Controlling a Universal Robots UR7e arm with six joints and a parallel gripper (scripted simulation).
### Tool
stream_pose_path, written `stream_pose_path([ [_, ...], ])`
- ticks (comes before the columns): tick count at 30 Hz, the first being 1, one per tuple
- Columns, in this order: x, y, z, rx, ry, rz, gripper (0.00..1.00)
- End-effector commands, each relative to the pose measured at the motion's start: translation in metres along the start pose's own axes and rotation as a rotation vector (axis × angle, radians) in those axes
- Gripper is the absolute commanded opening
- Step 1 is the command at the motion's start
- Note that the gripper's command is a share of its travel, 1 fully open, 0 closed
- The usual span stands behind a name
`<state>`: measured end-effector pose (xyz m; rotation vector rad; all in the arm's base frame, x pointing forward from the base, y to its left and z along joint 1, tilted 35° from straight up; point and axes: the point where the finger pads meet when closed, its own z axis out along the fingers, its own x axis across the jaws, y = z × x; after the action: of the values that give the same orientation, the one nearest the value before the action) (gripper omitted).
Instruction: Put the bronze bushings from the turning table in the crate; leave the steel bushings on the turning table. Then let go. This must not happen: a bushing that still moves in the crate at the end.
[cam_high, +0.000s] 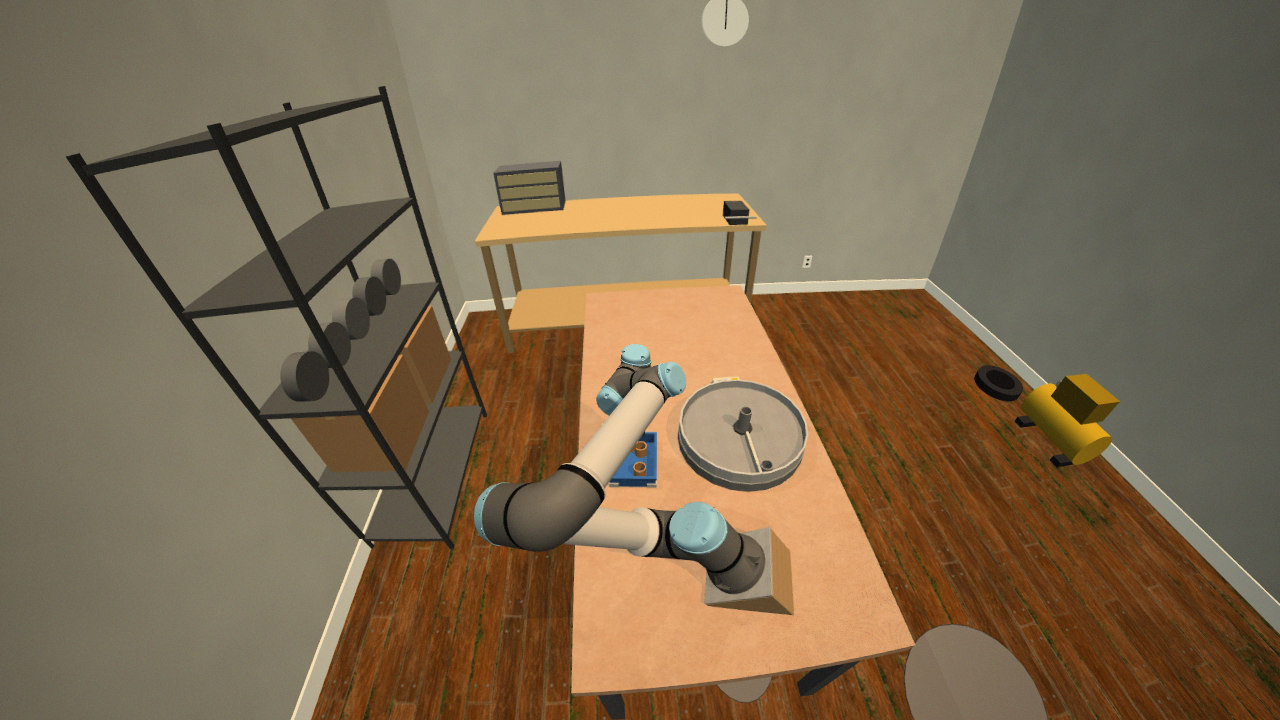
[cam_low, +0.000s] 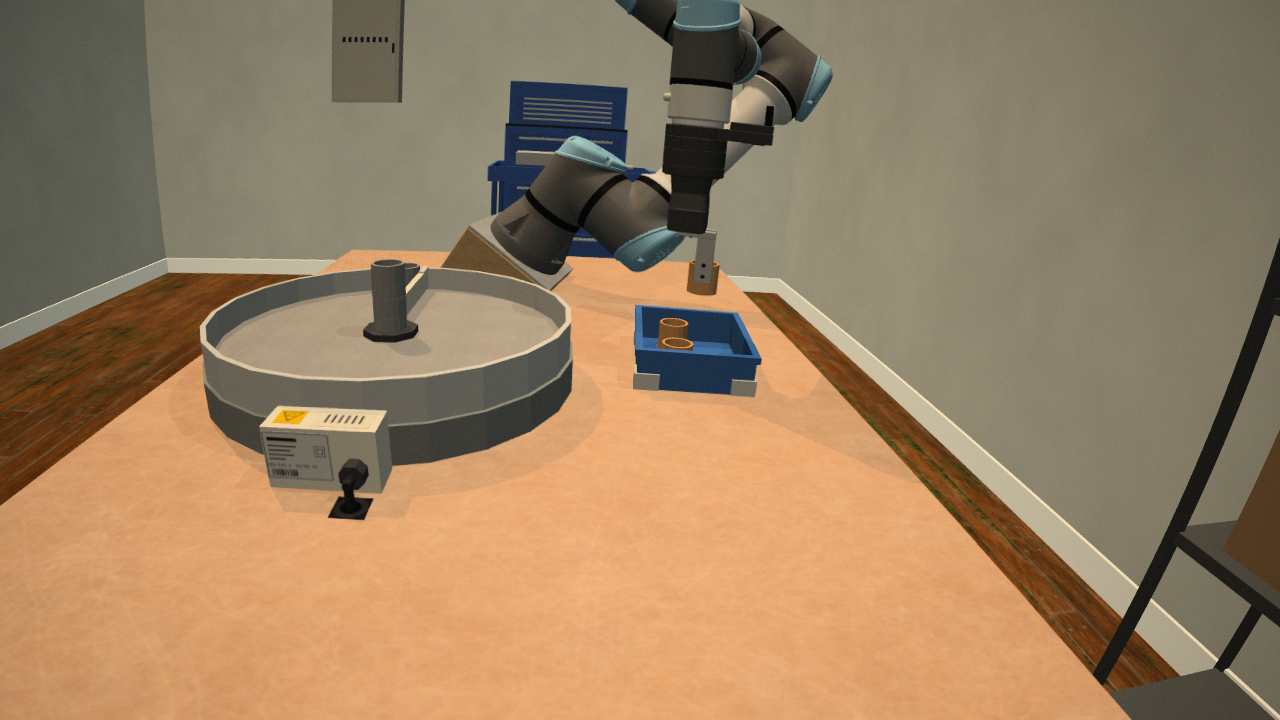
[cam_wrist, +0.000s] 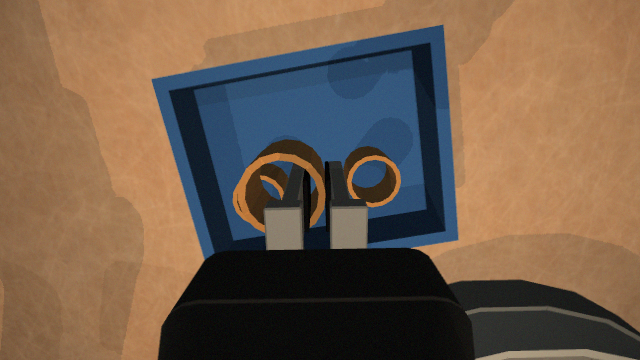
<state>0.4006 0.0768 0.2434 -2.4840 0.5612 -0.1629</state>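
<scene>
My gripper (cam_low: 703, 274) (cam_wrist: 317, 182) is shut on a bronze bushing (cam_low: 692, 276) (cam_wrist: 292, 148), one finger inside the ring and one outside. It holds it upright above the blue crate (cam_high: 655, 458) (cam_low: 696, 368) (cam_wrist: 300, 59). In the top view the arm hides the gripper. Two bronze bushings stand in the crate: one (cam_high: 639, 469) (cam_low: 673, 333) (cam_wrist: 274, 173) partly behind the held bushing in the wrist view, the other (cam_high: 640, 449) (cam_low: 677, 344) (cam_wrist: 367, 151) to its right there. One dark steel bushing (cam_high: 767, 465) is on the turning table (cam_high: 742, 481) (cam_low: 447, 385), by the guide bar.
The turning table's raised wall stands beside the crate, with a dark centre post (cam_high: 743, 420) (cam_low: 389, 300) and a pale guide bar (cam_high: 753, 449). A white control box (cam_low: 299, 470) stands at its edge. In the wrist view, the crate has free floor toward the top.
</scene>
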Motion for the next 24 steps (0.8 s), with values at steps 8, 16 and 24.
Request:
stream_pose_path([
  [8,0.001,-0.001,0.012,0.000,0.000,0.001,0.00],
  [16,0.001,-0.002,0.036,0.001,-0.001,0.003,0.00],
  [24,0.001,-0.002,0.036,0.001,-0.001,0.003,0.00],
])
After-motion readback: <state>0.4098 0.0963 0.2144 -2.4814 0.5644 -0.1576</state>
